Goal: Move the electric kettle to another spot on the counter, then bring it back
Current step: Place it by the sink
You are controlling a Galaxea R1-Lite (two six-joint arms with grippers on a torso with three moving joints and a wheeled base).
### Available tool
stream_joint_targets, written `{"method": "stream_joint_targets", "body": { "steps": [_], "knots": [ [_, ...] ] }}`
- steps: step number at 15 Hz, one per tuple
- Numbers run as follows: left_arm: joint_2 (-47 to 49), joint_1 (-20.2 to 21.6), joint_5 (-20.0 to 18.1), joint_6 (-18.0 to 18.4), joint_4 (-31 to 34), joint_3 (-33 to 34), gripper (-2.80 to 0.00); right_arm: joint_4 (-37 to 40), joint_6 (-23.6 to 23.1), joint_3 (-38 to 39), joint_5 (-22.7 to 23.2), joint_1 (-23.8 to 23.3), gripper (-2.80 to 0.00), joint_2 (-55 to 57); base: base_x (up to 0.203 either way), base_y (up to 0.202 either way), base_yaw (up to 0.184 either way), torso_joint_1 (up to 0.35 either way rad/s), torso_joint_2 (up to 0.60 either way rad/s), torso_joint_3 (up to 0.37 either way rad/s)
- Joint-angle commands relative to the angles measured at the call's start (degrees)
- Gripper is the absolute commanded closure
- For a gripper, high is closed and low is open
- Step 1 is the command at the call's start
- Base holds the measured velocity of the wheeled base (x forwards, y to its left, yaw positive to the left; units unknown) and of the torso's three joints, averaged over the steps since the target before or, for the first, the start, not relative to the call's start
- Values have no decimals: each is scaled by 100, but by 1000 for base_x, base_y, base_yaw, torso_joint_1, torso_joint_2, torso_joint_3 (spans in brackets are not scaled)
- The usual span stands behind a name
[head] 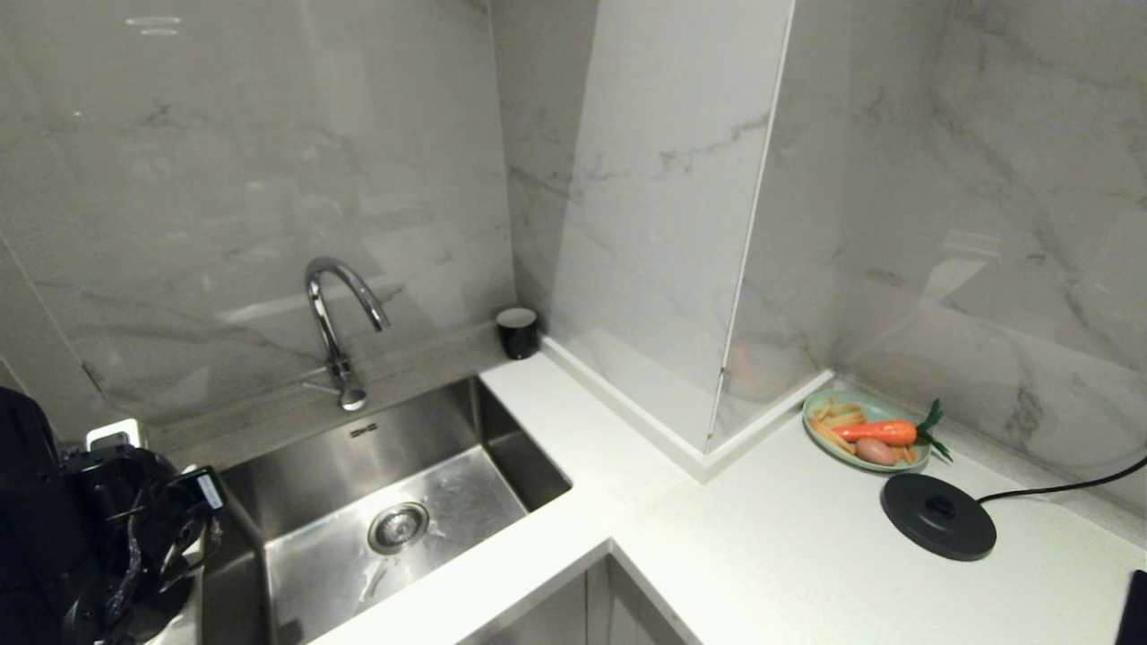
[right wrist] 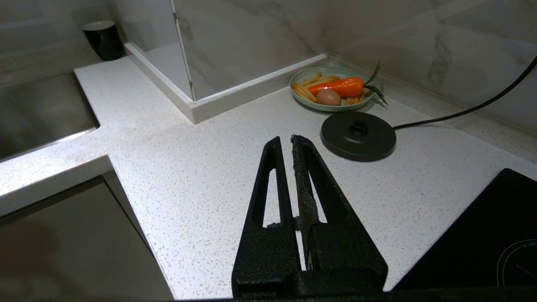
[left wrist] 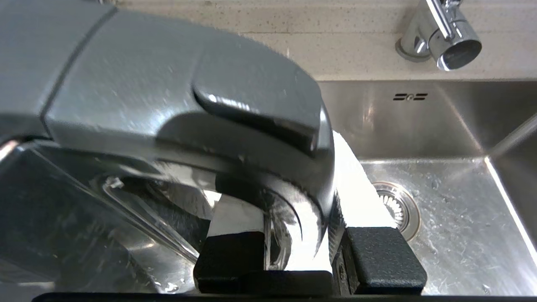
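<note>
Electric kettle (left wrist: pixel 168 105) is standing with its loop handle in our left gripper (left wrist: pixel 310 256), jaws partly closed around it, left of the sink (head: pixel 502 448). We have set it down and are letting it go; the right gripper (right wrist: pixel 291 140) is resting shut.

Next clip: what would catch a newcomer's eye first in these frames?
The glossy black electric kettle fills the left wrist view, its handle within the left pincer beside the steel sink. On the white speckled counter, the round black corded base sits bare beside a green plate of vegetables.
</note>
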Motion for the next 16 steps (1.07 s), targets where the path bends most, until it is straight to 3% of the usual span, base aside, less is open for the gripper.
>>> {"method": "stream_joint_targets", "body": {
  "steps": [1, 16],
  "knots": [
    [28, -13, 14, -9, -61, -13, -280, 0, -3, 0, 2, 0, 0, 0, 0, 0, 0, 0, 0, 0],
    [-347, -426, 0, -47, -61, 465, -280, 0, -3, 0, 2, 0, 0, 0, 0, 0, 0, 0, 0, 0]
  ]
}}
